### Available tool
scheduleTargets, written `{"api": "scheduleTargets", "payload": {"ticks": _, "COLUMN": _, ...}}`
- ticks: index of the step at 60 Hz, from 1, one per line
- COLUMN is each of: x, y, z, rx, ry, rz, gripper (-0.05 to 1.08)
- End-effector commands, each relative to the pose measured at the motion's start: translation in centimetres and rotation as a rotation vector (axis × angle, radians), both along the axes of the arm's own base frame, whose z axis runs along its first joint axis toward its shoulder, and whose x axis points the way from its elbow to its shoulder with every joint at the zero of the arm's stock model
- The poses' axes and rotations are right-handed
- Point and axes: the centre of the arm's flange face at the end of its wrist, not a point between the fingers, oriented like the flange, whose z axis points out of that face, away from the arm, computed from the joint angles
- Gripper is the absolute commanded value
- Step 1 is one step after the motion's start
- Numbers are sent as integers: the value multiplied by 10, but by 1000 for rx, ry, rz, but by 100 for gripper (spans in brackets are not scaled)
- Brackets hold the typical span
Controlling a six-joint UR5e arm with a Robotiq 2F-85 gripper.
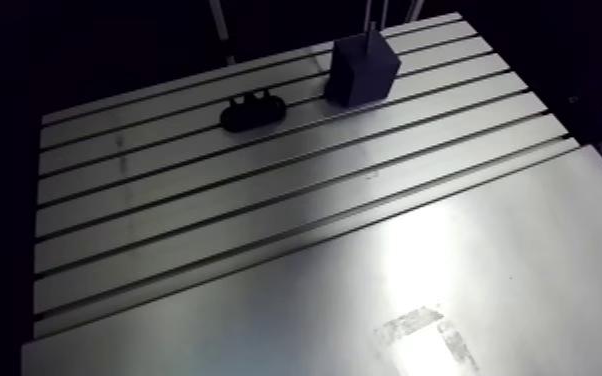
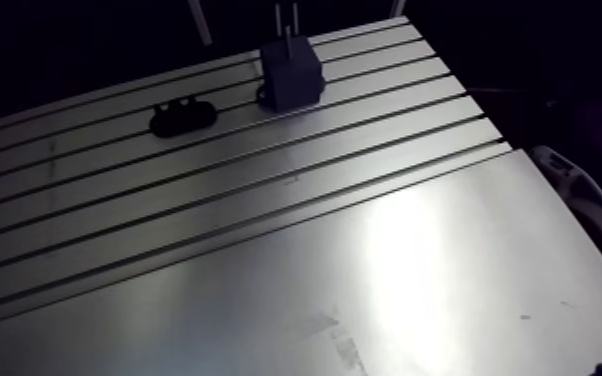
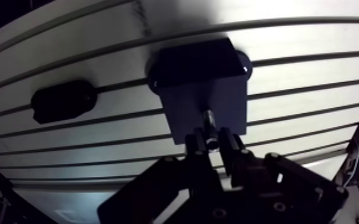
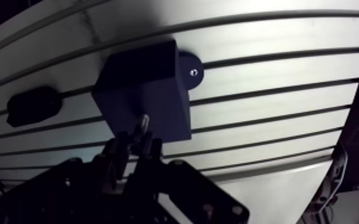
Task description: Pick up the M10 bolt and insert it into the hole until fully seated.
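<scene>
Slotted aluminium surface observed, its grooves running across the far half and a smooth plate section nearer the camera in the arm view. Two dark items stand on the grooved portion, both toward the far edge. The first is a dark block, box-shaped and upright. The second is a low dark oval piece, set beside the block and apart from it, with several grooves' width of bare metal between them. In the wrist view a dark round disc shows at the foot of the block on the side away from the oval piece, touching the block; what it is cannot be determined. The tool is positioned directly over the block, with the oval piece well off to one side of it. The tool is clenched on the M10 bolt: the two fingers stand close together with the bolt pinched between their tips. The bolt appears as a short, pale metal stub projecting from between the tips toward the block, and it lies over the block's flat face in both eyes of the wrist view. No opening in that face can be made out, as the face is dark. Whether the bolt's free end touches the block or stands just clear of it cannot be told.
</scene>
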Motion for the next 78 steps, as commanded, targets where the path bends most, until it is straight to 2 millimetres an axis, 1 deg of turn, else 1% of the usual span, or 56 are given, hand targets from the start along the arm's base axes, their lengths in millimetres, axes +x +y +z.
{"api": "scheduleTargets", "payload": {"ticks": 1, "x": 4, "y": -1, "z": -8, "rx": -7, "ry": -17, "rz": 2, "gripper": 57}}
{"api": "scheduleTargets", "payload": {"ticks": 2, "x": 5, "y": -2, "z": -9, "rx": -7, "ry": -19, "rz": 1, "gripper": 54}}
{"api": "scheduleTargets", "payload": {"ticks": 3, "x": 5, "y": -2, "z": -9, "rx": -7, "ry": -19, "rz": 1, "gripper": 54}}
{"api": "scheduleTargets", "payload": {"ticks": 4, "x": 6, "y": -2, "z": -10, "rx": -8, "ry": -20, "rz": 1, "gripper": 51}}
{"api": "scheduleTargets", "payload": {"ticks": 6, "x": 7, "y": -2, "z": -9, "rx": -8, "ry": -20, "rz": 1, "gripper": 50}}
{"api": "scheduleTargets", "payload": {"ticks": 11, "x": 7, "y": -1, "z": -8, "rx": -7, "ry": -19, "rz": -1, "gripper": 51}}
{"api": "scheduleTargets", "payload": {"ticks": 13, "x": 7, "y": 0, "z": -8, "rx": -7, "ry": -19, "rz": -3, "gripper": 53}}
{"api": "scheduleTargets", "payload": {"ticks": 19, "x": 8, "y": 2, "z": -7, "rx": -6, "ry": -16, "rz": -6, "gripper": 52}}
{"api": "scheduleTargets", "payload": {"ticks": 20, "x": 8, "y": 2, "z": -6, "rx": -4, "ry": -16, "rz": -7, "gripper": 42}}
{"api": "scheduleTargets", "payload": {"ticks": 21, "x": 8, "y": 2, "z": -6, "rx": -4, "ry": -16, "rz": -7, "gripper": 42}}
{"api": "scheduleTargets", "payload": {"ticks": 22, "x": 8, "y": 3, "z": -6, "rx": -3, "ry": -14, "rz": -8, "gripper": 20}}
{"api": "scheduleTargets", "payload": {"ticks": 23, "x": 8, "y": 3, "z": -6, "rx": -3, "ry": -14, "rz": -8, "gripper": 20}}
{"api": "scheduleTargets", "payload": {"ticks": 24, "x": 7, "y": 3, "z": -5, "rx": 0, "ry": -10, "rz": -8, "gripper": 3}}
{"api": "scheduleTargets", "payload": {"ticks": 26, "x": 7, "y": 4, "z": -4, "rx": 1, "ry": -2, "rz": -9, "gripper": 1}}
{"api": "scheduleTargets", "payload": {"ticks": 38, "x": 3, "y": 6, "z": 7, "rx": 23, "ry": 58, "rz": -5, "gripper": 1}}
{"api": "scheduleTargets", "payload": {"ticks": 39, "x": 3, "y": 5, "z": 12, "rx": 26, "ry": 65, "rz": -3, "gripper": 1}}
{"api": "scheduleTargets", "payload": {"ticks": 45, "x": 5, "y": 1, "z": 23, "rx": 32, "ry": 81, "rz": 1, "gripper": 1}}
{"api": "scheduleTargets", "payload": {"ticks": 50, "x": 8, "y": -2, "z": 27, "rx": 33, "ry": 85, "rz": 5, "gripper": 0}}
{"api": "scheduleTargets", "payload": {"ticks": 52, "x": 12, "y": -7, "z": 35, "rx": 36, "ry": 94, "rz": 10, "gripper": 0}}
{"api": "scheduleTargets", "payload": {"ticks": 53, "x": 12, "y": -7, "z": 35, "rx": 36, "ry": 94, "rz": 10, "gripper": 0}}
{"api": "scheduleTargets", "payload": {"ticks": 54, "x": 14, "y": -10, "z": 41, "rx": 37, "ry": 103, "rz": 17, "gripper": 0}}
{"api": "scheduleTargets", "payload": {"ticks": 55, "x": 14, "y": -10, "z": 41, "rx": 37, "ry": 103, "rz": 17, "gripper": 0}}
{"api": "scheduleTargets", "payload": {"ticks": 57, "x": 20, "y": -15, "z": 54, "rx": 46, "ry": 137, "rz": 29, "gripper": 0}}
{"api": "scheduleTargets", "payload": {"ticks": 59, "x": 20, "y": -15, "z": 54, "rx": 46, "ry": 137, "rz": 29, "gripper": 0}}
{"api": "scheduleTargets", "payload": {"ticks": 61, "x": 29, "y": -18, "z": 72, "rx": 65, "ry": 189, "rz": 36, "gripper": 0}}
{"api": "scheduleTargets", "payload": {"ticks": 62, "x": 29, "y": -18, "z": 72, "rx": 65, "ry": 189, "rz": 36, "gripper": 0}}
{"api": "scheduleTargets", "payload": {"ticks": 63, "x": 34, "y": -20, "z": 82, "rx": 75, "ry": 217, "rz": 37, "gripper": 0}}
{"api": "scheduleTargets", "payload": {"ticks": 64, "x": 34, "y": -20, "z": 82, "rx": 75, "ry": 217, "rz": 37, "gripper": 0}}
{"api": "scheduleTargets", "payload": {"ticks": 65, "x": 40, "y": -22, "z": 88, "rx": 86, "ry": 236, "rz": 38, "gripper": 0}}
{"api": "scheduleTargets", "payload": {"ticks": 66, "x": 40, "y": -22, "z": 88, "rx": 86, "ry": 236, "rz": 38, "gripper": 0}}
{"api": "scheduleTargets", "payload": {"ticks": 67, "x": 47, "y": -24, "z": 94, "rx": 92, "ry": 252, "rz": 38, "gripper": 0}}
{"api": "scheduleTargets", "payload": {"ticks": 68, "x": 47, "y": -24, "z": 94, "rx": 92, "ry": 252, "rz": 38, "gripper": 0}}
{"api": "scheduleTargets", "payload": {"ticks": 69, "x": 55, "y": -27, "z": 100, "rx": 96, "ry": 262, "rz": 44, "gripper": 0}}
{"api": "scheduleTargets", "payload": {"ticks": 70, "x": 55, "y": -27, "z": 100, "rx": 96, "ry": 262, "rz": 44, "gripper": 0}}
{"api": "scheduleTargets", "payload": {"ticks": 71, "x": 63, "y": -30, "z": 105, "rx": 99, "ry": 271, "rz": 50, "gripper": 0}}
{"api": "scheduleTargets", "payload": {"ticks": 72, "x": 63, "y": -30, "z": 105, "rx": 99, "ry": 271, "rz": 50, "gripper": 0}}
{"api": "scheduleTargets", "payload": {"ticks": 73, "x": 71, "y": -33, "z": 110, "rx": 99, "ry": 280, "rz": 57, "gripper": 0}}
{"api": "scheduleTargets", "payload": {"ticks": 74, "x": 71, "y": -33, "z": 110, "rx": 99, "ry": 280, "rz": 57, "gripper": 0}}
{"api": "scheduleTargets", "payload": {"ticks": 75, "x": 79, "y": -35, "z": 111, "rx": 97, "ry": 278, "rz": 60, "gripper": 0}}
{"api": "scheduleTargets", "payload": {"ticks": 76, "x": 79, "y": -35, "z": 111, "rx": 97, "ry": 278, "rz": 60, "gripper": 0}}
{"api": "scheduleTargets", "payload": {"ticks": 78, "x": 93, "y": -42, "z": 117, "rx": 97, "ry": 290, "rz": 63, "gripper": 0}}
